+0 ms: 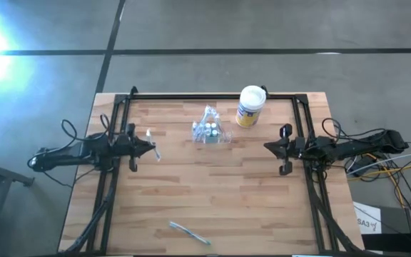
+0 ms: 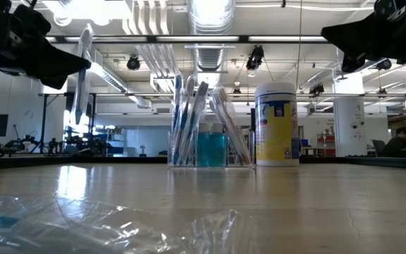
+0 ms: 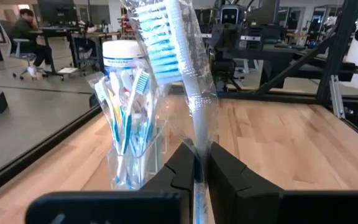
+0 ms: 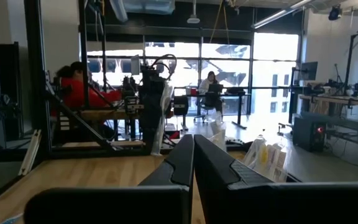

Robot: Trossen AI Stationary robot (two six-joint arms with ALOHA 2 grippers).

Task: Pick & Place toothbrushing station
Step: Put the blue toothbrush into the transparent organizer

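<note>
The toothbrushing station (image 1: pixel 209 132) is a small clear holder full of wrapped blue-and-white toothbrushes. It stands on its base at the table's far middle and also shows in the low view (image 2: pixel 210 137) and the left wrist view (image 3: pixel 129 140). My left gripper (image 1: pixel 150 148) hovers level at the table's left, shut on a plastic-wrapped toothbrush (image 3: pixel 173 43) well short of the station. My right gripper (image 1: pixel 266 147) hovers at the table's right, shut on nothing (image 4: pixel 193 152). My left gripper pinches the wrapped toothbrush's handle (image 3: pixel 197 158) between its two fingers, through the clear wrapper. The fingers come level from the table's left and lie across the brush. The brush stands roughly upright, bristle head up, its lower end (image 2: pixel 82 106) hanging below the fingers, clear of the table.
A white-lidded canister with a yellow label (image 1: pixel 250 106) stands just right of the station. Another wrapped toothbrush (image 1: pixel 189 233) lies near the table's near edge, its crinkled wrapper filling the low view's foreground (image 2: pixel 83 226). A black frame rail (image 1: pixel 212 96) runs round the tabletop.
</note>
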